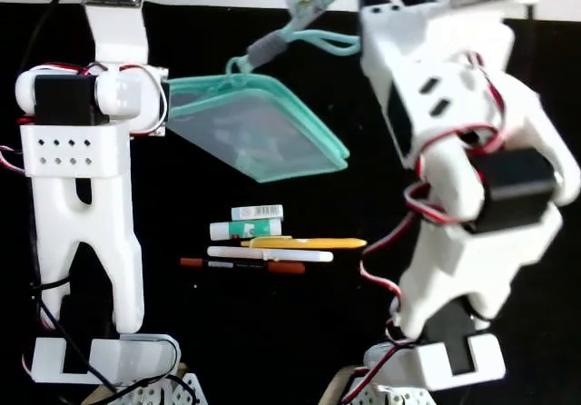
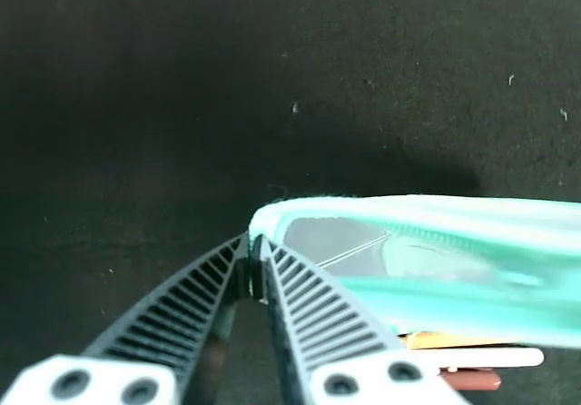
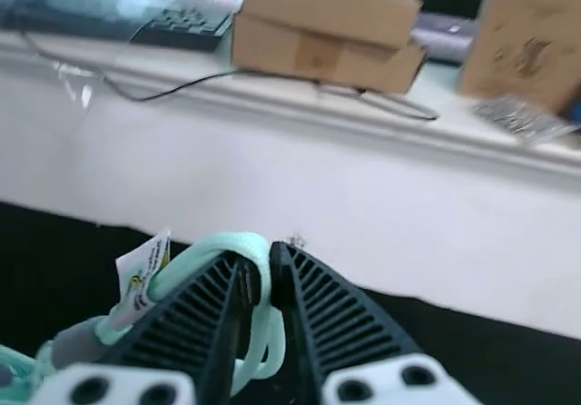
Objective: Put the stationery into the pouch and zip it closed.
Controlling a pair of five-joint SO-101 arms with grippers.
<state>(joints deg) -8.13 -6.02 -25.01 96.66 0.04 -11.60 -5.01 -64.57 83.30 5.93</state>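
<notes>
Nothing is packed yet, I judge: the pens and two small tubes lie on the black table near the teal pouch. The left gripper is clamped on the pouch's edge. The right gripper pinches its cord loop. Filling and zipping remain.

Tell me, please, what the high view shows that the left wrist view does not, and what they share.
The high view adds the right arm, the cord rising to it, and the white tubes. The left wrist view adds a close look at the left jaws shut on a corner of the pouch. Both share the lifted pouch and the yellow pen, white pen and brown pen.
</notes>
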